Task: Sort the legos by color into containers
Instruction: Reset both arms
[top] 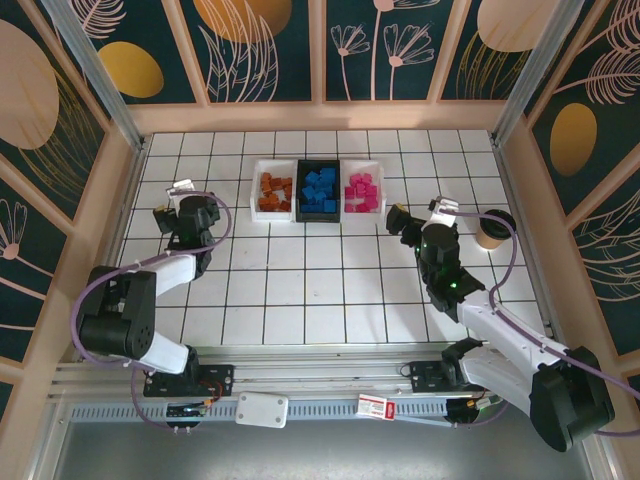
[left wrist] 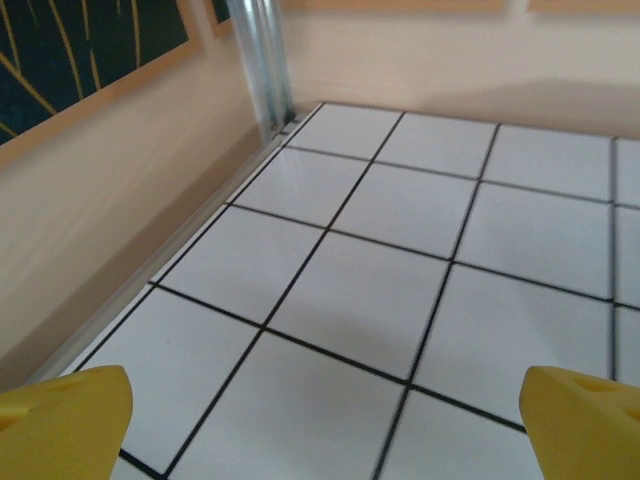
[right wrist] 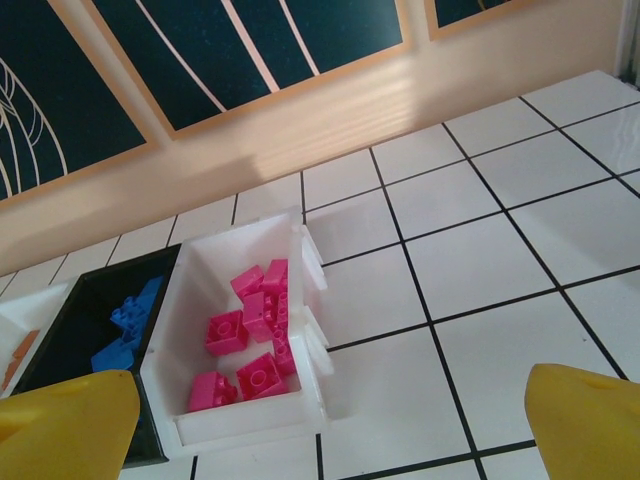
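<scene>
Legos [right wrist: 250, 340]: orange in left white bin [top: 257, 192], blue in black bin [top: 319, 215], pink in right white bin [right wrist: 250, 428], in a row mid-table [top: 300, 290] near the far edge. I judge sorting done, hence left gripper [left wrist: 320, 425] and right gripper [right wrist: 330, 425] gape wide, empty. Lower bricks hidden; counts unclear.

The overhead camera hangs above and behind the near edge, looking steeply down over the whole tiled table [top: 320, 290]. The left wrist camera skims low over the tiles, facing the far-left corner post [left wrist: 262, 60]. The right wrist camera looks slantwise across the table, the pink legos [right wrist: 250, 330] in their white bin [right wrist: 250, 422] left of centre, facing the back wall [right wrist: 300, 110]. The overhead view takes in both spots.
</scene>
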### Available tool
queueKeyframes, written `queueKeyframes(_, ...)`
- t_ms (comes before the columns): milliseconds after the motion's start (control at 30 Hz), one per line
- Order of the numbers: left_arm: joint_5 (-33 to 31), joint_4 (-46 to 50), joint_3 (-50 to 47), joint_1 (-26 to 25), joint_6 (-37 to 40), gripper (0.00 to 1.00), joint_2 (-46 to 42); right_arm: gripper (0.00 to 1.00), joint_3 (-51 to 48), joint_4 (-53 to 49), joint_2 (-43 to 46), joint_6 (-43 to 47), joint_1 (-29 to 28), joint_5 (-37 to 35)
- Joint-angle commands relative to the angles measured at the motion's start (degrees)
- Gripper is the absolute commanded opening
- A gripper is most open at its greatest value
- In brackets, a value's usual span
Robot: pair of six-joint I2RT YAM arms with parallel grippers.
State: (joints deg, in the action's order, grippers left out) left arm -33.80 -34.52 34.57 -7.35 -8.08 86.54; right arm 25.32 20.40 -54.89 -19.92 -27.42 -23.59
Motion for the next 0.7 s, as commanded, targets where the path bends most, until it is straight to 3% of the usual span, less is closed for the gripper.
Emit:
queueKeyframes(0, 4.0, -7.0, -2.4, 2.9, 0.2, 0.99, 0.2, 0.99, -1.1, 2.8, 0.2, 1.1, 0.3, -1.8)
queueKeyframes(200, 8.9, -26.3, -14.3, 3.1, 2.0, 0.99, -0.4, 0.99, -2.9, 6.1, 0.4, 3.4, 0.6, -2.9)
queueKeyframes(400, 14.9, -27.7, -15.3, 3.6, 3.3, 0.99, -0.6, 0.99, -5.5, 10.9, 1.3, 10.8, 1.3, -0.2)
queueKeyframes(600, 20.0, -29.0, -16.4, 4.8, 3.9, 0.99, -1.0, 0.99, -5.1, 9.9, 2.0, 12.1, 4.3, -0.5)
queueKeyframes(667, 23.1, -36.8, -21.0, 5.2, 4.5, 0.99, -0.2, 0.99, -6.3, 11.9, 2.5, 13.3, 5.9, 0.2)
